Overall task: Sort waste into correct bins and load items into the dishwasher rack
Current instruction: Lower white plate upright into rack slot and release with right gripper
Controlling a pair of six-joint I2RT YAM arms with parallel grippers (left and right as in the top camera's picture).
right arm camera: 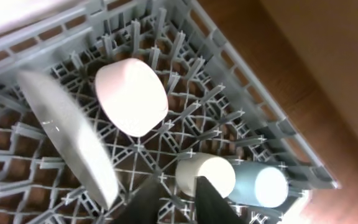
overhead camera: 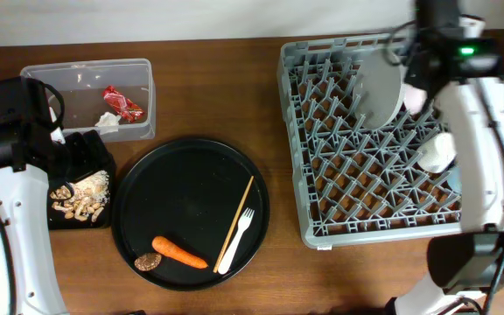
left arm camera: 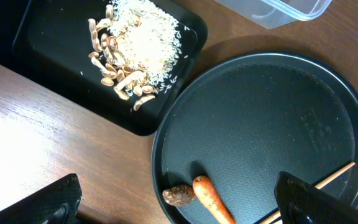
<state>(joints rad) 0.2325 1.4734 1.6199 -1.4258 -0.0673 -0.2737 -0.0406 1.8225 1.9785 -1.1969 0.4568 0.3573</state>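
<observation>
The grey rack (overhead camera: 291, 157) holds the white plate (overhead camera: 381, 87), the pinkish bowl (right arm camera: 131, 96), the white cup (right arm camera: 222, 169) and the blue cup (right arm camera: 263, 186). My right gripper (right arm camera: 182, 186) hovers over them, fingers nearly together, nothing between. The carrot (left arm camera: 211, 200), brown disc (left arm camera: 178, 196), fork (overhead camera: 236, 241) and stick (overhead camera: 234, 223) lie on the round tray (overhead camera: 191, 175). My left gripper (left arm camera: 176, 180) is wide open and empty above the black tray. The clear tub (overhead camera: 86, 66) holds the red wrapper (overhead camera: 122, 103) and white paper (overhead camera: 108, 122). Crumbs (left arm camera: 135, 50) lie in the black tray (overhead camera: 55, 220).
The right arm (overhead camera: 475, 114) stretches over the rack's right side. The left arm (overhead camera: 7, 149) stands at the table's left edge beside the tub and black tray. Bare wood shows between the round tray and the rack.
</observation>
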